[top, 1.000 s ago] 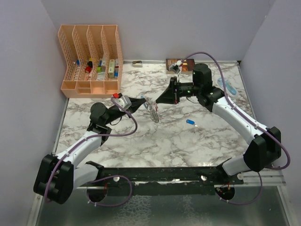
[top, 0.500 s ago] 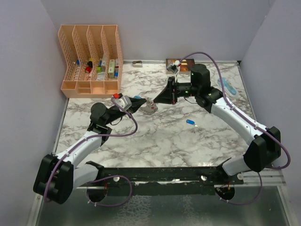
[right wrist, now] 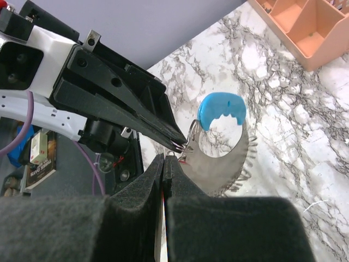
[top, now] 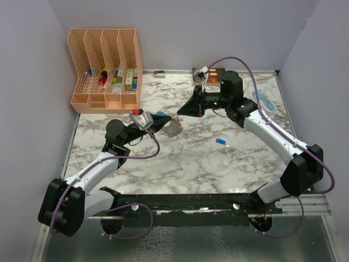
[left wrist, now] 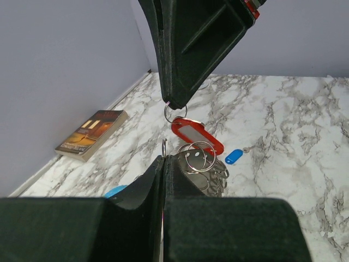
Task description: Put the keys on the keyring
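My left gripper (top: pixel 165 121) is shut on a ring of the keyring (top: pixel 174 127), a bunch of grey metal rings (left wrist: pixel 199 159) with a curved light-blue strap (right wrist: pixel 221 109). Its fingers (left wrist: pixel 136 191) pinch one upright ring. My right gripper (top: pixel 181 113) faces it tip to tip and is shut on the small ring of the red key (left wrist: pixel 196 136), which hangs just above the ring bunch. In the right wrist view, my right gripper (right wrist: pixel 164 158) sits just below the left gripper's tip (right wrist: pixel 181 143). The dark blue key (top: pixel 221 141) lies on the table to the right, also in the left wrist view (left wrist: pixel 234 156).
An orange file organizer (top: pixel 106 68) stands at the back left. A book (top: pixel 210 73) lies at the back wall, also in the left wrist view (left wrist: pixel 92 134). A pale-blue see-through object (top: pixel 264 98) lies at the far right. The marble table (top: pixel 180 164) has grey walls round it.
The keyring, which hung stretched out below the left gripper, is now bunched up against it. The right gripper has shifted slightly toward the back with the red key.
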Motion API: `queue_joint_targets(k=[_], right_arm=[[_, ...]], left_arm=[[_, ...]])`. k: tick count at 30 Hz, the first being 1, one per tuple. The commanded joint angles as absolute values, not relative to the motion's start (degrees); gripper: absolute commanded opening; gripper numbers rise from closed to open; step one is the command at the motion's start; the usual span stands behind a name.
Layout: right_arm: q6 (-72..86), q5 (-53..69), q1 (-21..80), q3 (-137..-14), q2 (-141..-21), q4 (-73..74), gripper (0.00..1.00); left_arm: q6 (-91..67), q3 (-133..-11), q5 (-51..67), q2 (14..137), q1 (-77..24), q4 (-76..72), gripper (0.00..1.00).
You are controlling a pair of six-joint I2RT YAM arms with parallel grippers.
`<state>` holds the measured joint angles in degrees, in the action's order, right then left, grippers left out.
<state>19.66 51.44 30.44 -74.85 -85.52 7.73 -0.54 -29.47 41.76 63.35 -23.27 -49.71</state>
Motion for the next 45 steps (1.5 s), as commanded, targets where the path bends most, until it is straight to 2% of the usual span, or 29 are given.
queue_joint_targets(k=[1,11,16,32,45], right_arm=[[17.93,48.71,30.94,-77.55,-84.91,8.83,0.01],[11.76,43.42,30.76,-79.61,-83.82,17.42,0.01],[12.1,43.95,30.81,-76.66,-83.58,15.15,0.01],[17.49,46.5,32.85,-76.57,-82.94,9.82,0.01],[16.49,45.48,32.87,-76.27,-81.47,13.92,0.01]], left_arm=[[-0.2,-31.37,42.0,62.68,-23.55,-52.96,0.0],[-2.31,-29.77,44.28,61.6,-23.55,-56.86,0.0],[-6.21,-29.76,45.28,61.32,-23.56,-59.46,0.0],[-4.06,-30.64,40.42,61.98,-24.6,-54.66,0.0],[-2.71,-30.53,39.3,61.71,-24.62,-54.45,0.0]])
